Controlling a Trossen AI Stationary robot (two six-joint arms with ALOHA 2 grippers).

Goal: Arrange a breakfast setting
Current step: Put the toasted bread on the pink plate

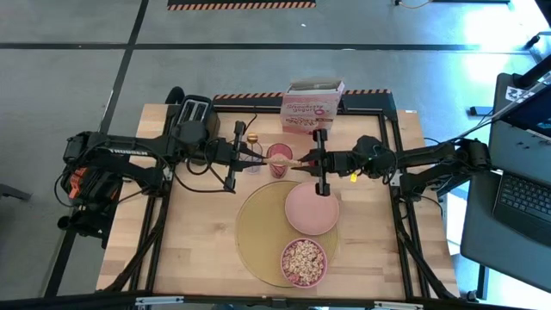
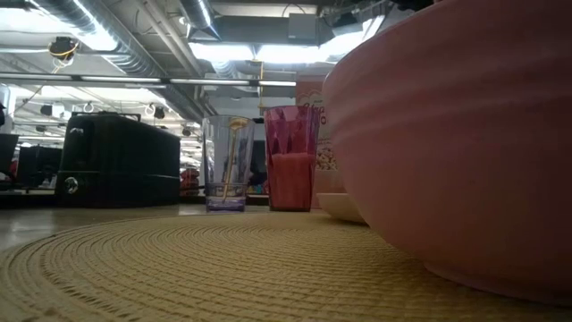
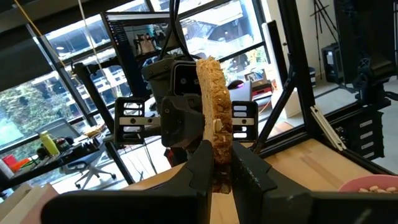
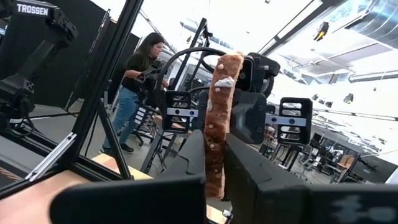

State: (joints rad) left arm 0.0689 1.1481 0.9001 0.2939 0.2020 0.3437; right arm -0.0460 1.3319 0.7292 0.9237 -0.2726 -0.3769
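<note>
A brown toast slice is held on edge in the air between my two grippers, above the table's far middle. My left gripper comes from the left and my right gripper from the right; both are shut on the slice. A round tan placemat lies in front of them, bearing a pale pink plate and a pink bowl full of cereal. A gold spoon stands in a clear glass. The apple is not in view. My left gripper pinches the toast's left end between its two fingers, on the two flat faces. The fingers come level from the table's left. The slice stands upright on edge, clear of the table. My right gripper pinches the same slice near its edge between its two fingers, on the flat faces. The fingers come level from the table's right. The slice stands upright and is lifted clear.
A pink cup stands just behind the grippers beside the glass. A black toaster is at the far left and a pink-and-white cereal box at the far middle. A person stands in the room beyond.
</note>
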